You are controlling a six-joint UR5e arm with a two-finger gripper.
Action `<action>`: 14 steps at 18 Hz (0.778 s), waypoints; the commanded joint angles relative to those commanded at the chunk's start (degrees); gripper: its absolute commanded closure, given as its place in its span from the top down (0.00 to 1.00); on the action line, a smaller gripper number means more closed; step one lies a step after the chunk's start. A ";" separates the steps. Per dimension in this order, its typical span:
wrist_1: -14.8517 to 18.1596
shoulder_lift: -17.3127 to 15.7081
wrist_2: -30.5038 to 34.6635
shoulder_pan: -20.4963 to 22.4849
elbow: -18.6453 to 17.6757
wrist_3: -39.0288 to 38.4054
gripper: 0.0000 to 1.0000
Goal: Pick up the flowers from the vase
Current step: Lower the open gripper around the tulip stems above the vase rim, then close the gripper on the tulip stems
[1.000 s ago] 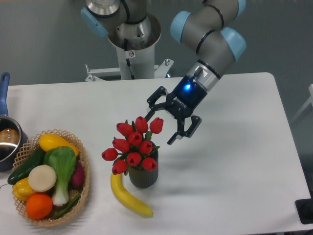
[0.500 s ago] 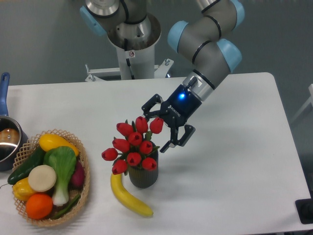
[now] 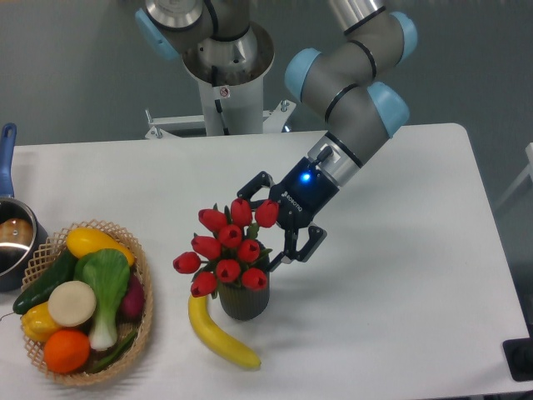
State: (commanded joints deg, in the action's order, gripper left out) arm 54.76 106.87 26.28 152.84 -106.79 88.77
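Grey arm (image 3: 350,87), pale-blue joint caps, black wrist glowing blue

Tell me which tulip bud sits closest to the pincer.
The top-right bud of the flowers, right beside the open pincer; the other buds lie lower and further left.

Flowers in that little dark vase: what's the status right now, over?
Gripper open, fingers straddling the bunch's right side. Flowers in the vase, not lifted. Banana lies at the vase's foot.
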 joint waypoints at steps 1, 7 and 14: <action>0.00 0.26 0.00 -0.18 0.00 0.00 1.00; 0.00 0.88 0.00 -1.14 0.53 0.00 1.00; -0.09 1.49 -0.26 -1.67 0.79 0.00 1.00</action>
State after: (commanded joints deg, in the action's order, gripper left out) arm 54.67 108.37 26.02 151.17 -106.00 88.77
